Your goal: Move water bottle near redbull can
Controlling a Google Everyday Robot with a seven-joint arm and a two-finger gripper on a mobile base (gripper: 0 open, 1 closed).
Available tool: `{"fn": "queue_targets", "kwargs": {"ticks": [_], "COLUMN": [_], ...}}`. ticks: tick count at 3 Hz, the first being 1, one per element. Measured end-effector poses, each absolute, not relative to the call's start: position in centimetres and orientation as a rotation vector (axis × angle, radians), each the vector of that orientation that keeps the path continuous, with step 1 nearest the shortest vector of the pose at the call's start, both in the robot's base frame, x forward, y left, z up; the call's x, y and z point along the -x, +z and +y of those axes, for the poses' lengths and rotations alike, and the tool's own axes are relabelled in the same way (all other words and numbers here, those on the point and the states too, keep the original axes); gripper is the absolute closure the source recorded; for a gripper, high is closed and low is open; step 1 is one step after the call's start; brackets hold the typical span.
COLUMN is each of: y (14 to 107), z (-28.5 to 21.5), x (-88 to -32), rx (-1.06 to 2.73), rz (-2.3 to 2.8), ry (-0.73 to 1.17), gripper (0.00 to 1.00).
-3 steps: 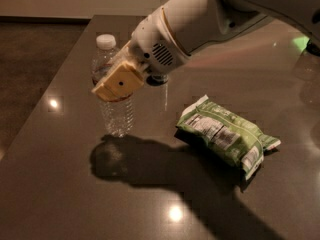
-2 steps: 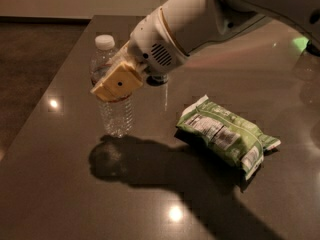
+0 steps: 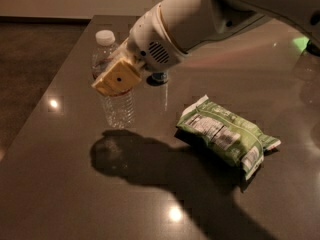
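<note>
The water bottle (image 3: 118,108) is clear ribbed plastic with a white cap (image 3: 105,36). It is held above the dark table (image 3: 60,184) at the left, leaning slightly left. My gripper (image 3: 113,77) is shut around its middle. A tan finger pad (image 3: 118,78) covers the label band, and the other finger is hidden behind the bottle. The redbull can (image 3: 159,77) is just right of the bottle behind my arm. Only its blue-and-silver base shows.
A green snack bag (image 3: 225,134) lies on the table to the right of centre. My white arm (image 3: 200,19) reaches in from the upper right and casts a large shadow in front of the bottle. The table's left edge (image 3: 45,99) runs close to the bottle.
</note>
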State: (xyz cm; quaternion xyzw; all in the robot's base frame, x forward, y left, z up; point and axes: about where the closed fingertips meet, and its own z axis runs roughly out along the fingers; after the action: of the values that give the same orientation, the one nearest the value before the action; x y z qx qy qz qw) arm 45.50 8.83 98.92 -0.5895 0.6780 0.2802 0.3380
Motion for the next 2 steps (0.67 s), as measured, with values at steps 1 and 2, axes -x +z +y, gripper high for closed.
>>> {"fn": "queue_targets", "kwargs": {"ticks": [1, 2], "y": [99.6, 100.2], "z": [8.6, 8.4], "x": [-48.1, -50.4], "rx": [1.475, 1.434], "rz": [1.759, 1.756], "ry": [0.670, 0.632], "gripper": [1.00, 1.00]}}
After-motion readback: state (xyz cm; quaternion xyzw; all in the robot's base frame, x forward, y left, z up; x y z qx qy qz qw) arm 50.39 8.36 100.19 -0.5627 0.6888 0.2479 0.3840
